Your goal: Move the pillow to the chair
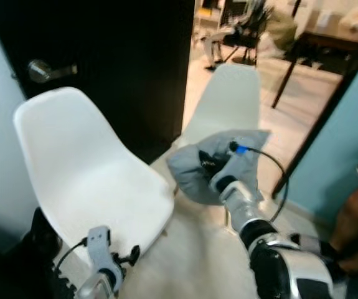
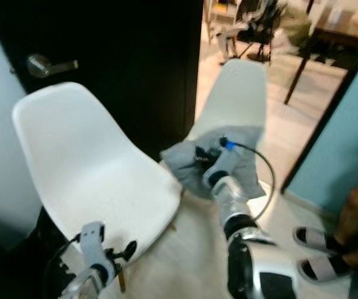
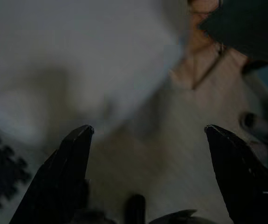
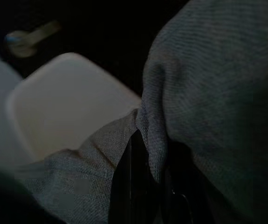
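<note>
Gripping a bunched fold of the grey pillow (image 1: 197,168), the right gripper (image 1: 211,167) is holding it up in the air, fingers closed tight w/ fabric pinched between them; in the right wrist view the cloth (image 4: 208,93) is wrapping over the dark fingers (image 4: 129,186). Pillow is hanging between the two white chairs, just right of the near chair's seat edge and in front of the far chair (image 1: 228,99), which is standing at the doorway. Near chair (image 1: 85,168) is sitting on the left, shell turned toward the robot, seat bare, dark door (image 1: 104,62) w/ a metal lever handle (image 1: 45,70) behind it. Left gripper (image 3: 145,140) is hanging low at the near-left, above the front edge of that chair's seat, fingers spread wide apart and holding nothing; its wrist view is looking at pale floor and the blurry top of the chair's seat. A black cable (image 1: 272,165) is looping off the right wrist. Near-right, a person's feet in sandals (image 2: 319,249) are standing on the light floor by a teal wall (image 1: 347,137). Far back thru the doorway, a table and a dark office chair are showing, blurry.
</note>
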{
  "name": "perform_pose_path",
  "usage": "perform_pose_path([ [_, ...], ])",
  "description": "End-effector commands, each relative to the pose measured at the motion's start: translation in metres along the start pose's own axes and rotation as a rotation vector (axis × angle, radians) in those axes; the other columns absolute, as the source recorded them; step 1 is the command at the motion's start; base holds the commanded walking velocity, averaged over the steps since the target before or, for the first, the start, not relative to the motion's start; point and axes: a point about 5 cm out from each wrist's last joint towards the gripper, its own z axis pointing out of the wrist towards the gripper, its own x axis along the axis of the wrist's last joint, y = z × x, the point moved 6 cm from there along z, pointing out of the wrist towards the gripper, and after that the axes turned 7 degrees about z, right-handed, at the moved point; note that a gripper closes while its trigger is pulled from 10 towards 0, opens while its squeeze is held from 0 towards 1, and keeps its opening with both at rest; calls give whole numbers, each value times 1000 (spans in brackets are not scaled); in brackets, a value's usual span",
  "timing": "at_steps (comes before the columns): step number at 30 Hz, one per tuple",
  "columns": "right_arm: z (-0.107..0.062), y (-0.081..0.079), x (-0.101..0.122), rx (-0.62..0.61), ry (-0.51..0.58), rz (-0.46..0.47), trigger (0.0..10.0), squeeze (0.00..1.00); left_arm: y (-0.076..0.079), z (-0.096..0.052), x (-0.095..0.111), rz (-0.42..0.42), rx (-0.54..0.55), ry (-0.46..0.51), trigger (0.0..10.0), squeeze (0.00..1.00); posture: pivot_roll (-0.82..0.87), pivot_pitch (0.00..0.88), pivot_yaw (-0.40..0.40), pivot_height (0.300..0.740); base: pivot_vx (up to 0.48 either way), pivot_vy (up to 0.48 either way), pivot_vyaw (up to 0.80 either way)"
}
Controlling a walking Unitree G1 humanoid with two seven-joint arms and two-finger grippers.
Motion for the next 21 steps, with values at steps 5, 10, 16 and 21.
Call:
perform_pose_path([
  [5,-1,5,17,5,47,-37,10000,0,15,1,-8,32,-47,-23,10000,0,-7,62,-29,740,240,0,781],
  [10,0,0,15,25,47,-15,10000,0,20,1,-8,72,-64,-25,10000,0,-6,63,-29,740,0,-64,779],
  [16,2,-11,3,75,1,-41,10000,0,22,2,-8,52,-59,-22,10000,0,-6,73,-30,740,41,-412,629],
  [21,1,-10,-3,64,-25,-31,10000,0,22,2,-8,42,-58,-19,10000,0,-4,79,-31,740,253,-404,0],
])
